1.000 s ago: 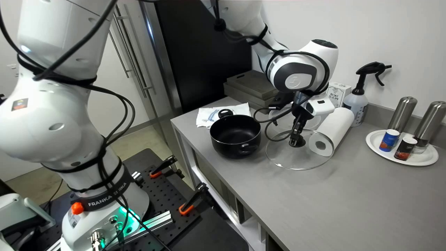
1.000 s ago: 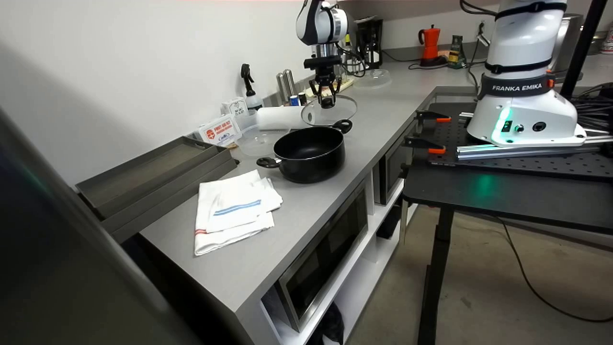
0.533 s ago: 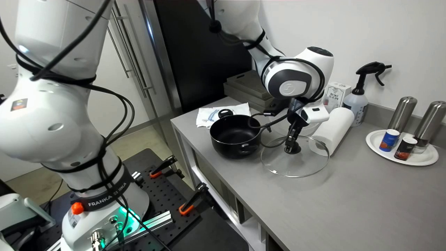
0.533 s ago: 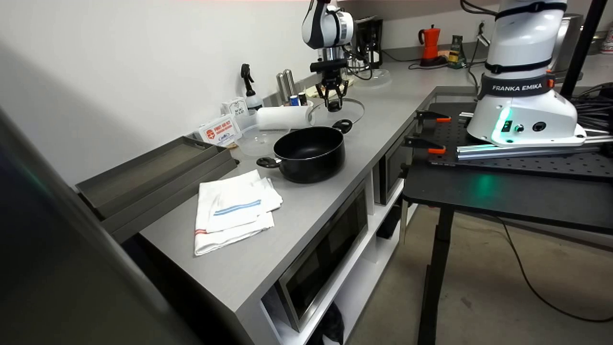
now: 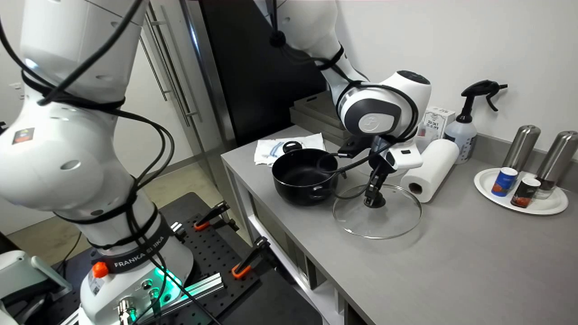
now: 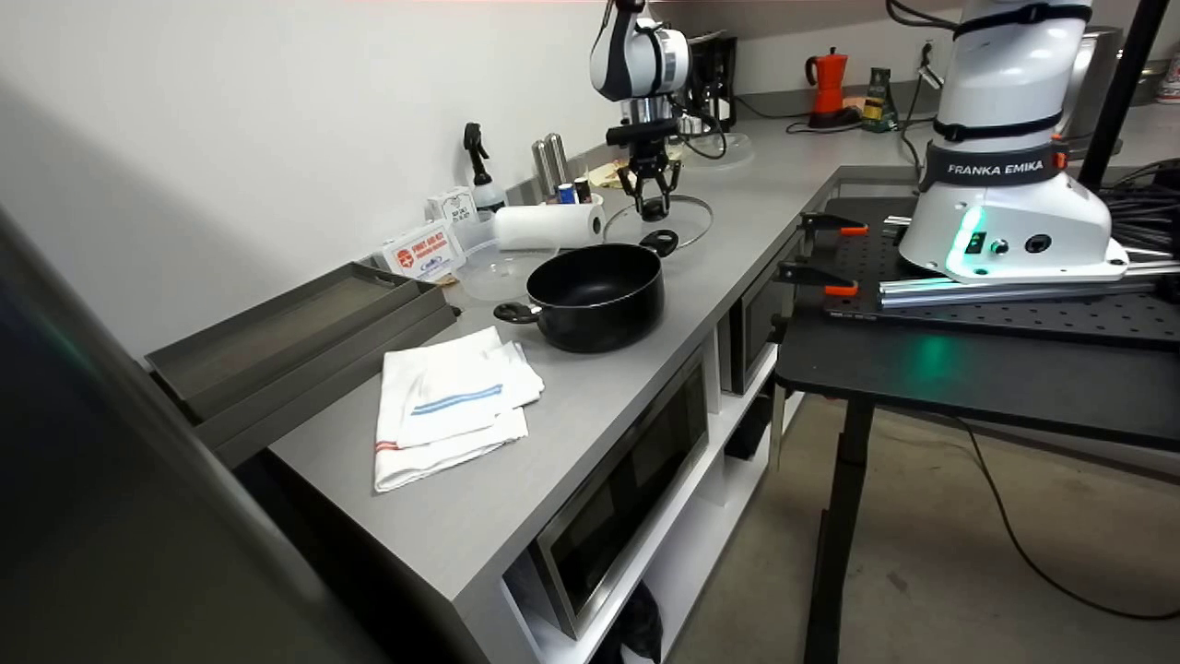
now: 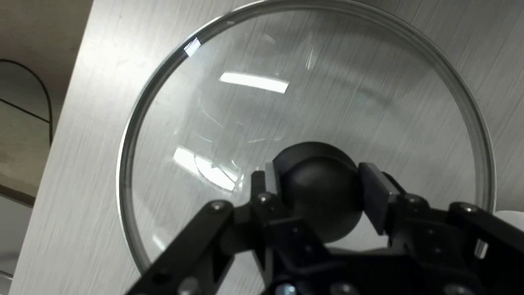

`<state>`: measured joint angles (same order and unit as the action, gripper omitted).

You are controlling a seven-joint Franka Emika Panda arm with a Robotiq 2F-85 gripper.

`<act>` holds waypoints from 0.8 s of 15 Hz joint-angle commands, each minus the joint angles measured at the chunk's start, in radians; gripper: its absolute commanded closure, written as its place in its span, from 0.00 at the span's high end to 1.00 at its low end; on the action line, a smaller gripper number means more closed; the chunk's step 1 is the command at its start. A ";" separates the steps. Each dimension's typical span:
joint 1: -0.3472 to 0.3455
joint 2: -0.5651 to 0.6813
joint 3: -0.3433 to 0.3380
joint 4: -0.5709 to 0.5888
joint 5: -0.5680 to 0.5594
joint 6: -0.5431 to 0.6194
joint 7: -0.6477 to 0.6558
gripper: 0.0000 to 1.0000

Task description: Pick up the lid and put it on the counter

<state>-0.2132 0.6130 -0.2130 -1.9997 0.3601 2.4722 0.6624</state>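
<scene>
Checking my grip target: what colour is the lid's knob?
Black; the knob shows best in the wrist view.

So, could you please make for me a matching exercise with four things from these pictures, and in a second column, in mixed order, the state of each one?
Things:
1. Glass lid
2. Black cooking pot
3. Paper towel roll
4. Striped dish towel

States:
A. Lying on its side
B. Folded, flat on the counter
C. Gripped at its knob by the tool
D. Standing with its top uncovered

Right pairs: 1-C, 2-D, 3-A, 4-B
</scene>
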 commanded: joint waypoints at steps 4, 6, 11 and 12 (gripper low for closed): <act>-0.011 0.034 0.025 0.014 0.030 0.026 -0.042 0.25; -0.013 0.052 0.033 0.023 0.037 0.033 -0.053 0.25; -0.024 0.101 0.047 0.055 0.057 0.027 -0.079 0.25; -0.025 0.109 0.047 0.062 0.060 0.025 -0.080 0.25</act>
<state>-0.2200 0.7030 -0.1800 -1.9711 0.3897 2.4994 0.6184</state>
